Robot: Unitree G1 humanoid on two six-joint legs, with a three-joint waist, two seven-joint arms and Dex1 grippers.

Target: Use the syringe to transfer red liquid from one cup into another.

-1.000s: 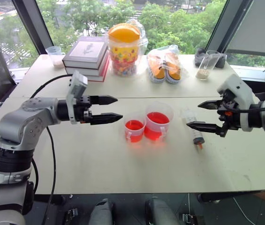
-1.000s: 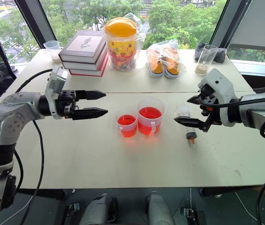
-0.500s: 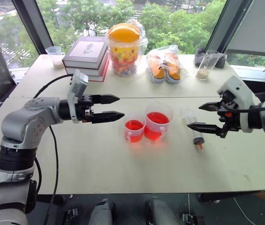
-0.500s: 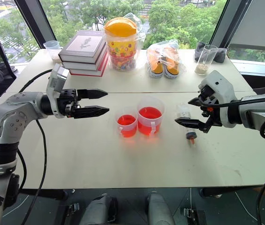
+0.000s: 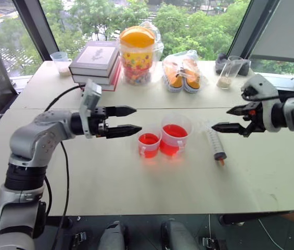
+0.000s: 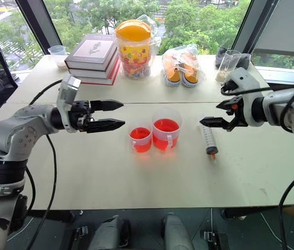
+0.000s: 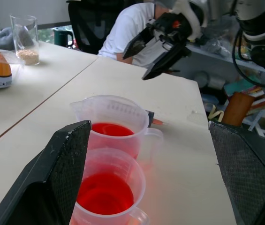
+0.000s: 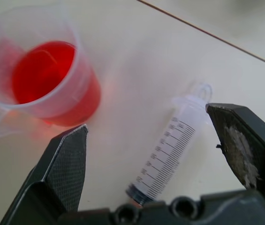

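The syringe (image 5: 214, 144) lies flat on the white table (image 5: 136, 182), its orange-red tip toward the near edge. It is right of the taller cup (image 5: 176, 134), which holds red liquid (image 5: 175, 131). The shorter handled cup (image 5: 149, 141) touches that cup's left side and is also part full of red. My right gripper (image 5: 220, 119) hovers open well above the syringe, pointing left; in the right wrist view the syringe (image 8: 167, 159) lies between its fingers (image 8: 64, 168), untouched. My left gripper (image 5: 136, 119) is open and level, pointing right at the cups from their left.
Along the far side of the table stand a stack of books (image 5: 97, 62), a jar with an orange lid (image 5: 137, 54), bagged shoes (image 5: 183, 73), a glass with grains (image 5: 229, 72) and a small cup (image 5: 61, 61). A person in a white shirt (image 7: 127, 33) sits beyond the table.
My right gripper has moved toward the far side, off the syringe, which now lies fully exposed. The left gripper and both cups have stayed put.
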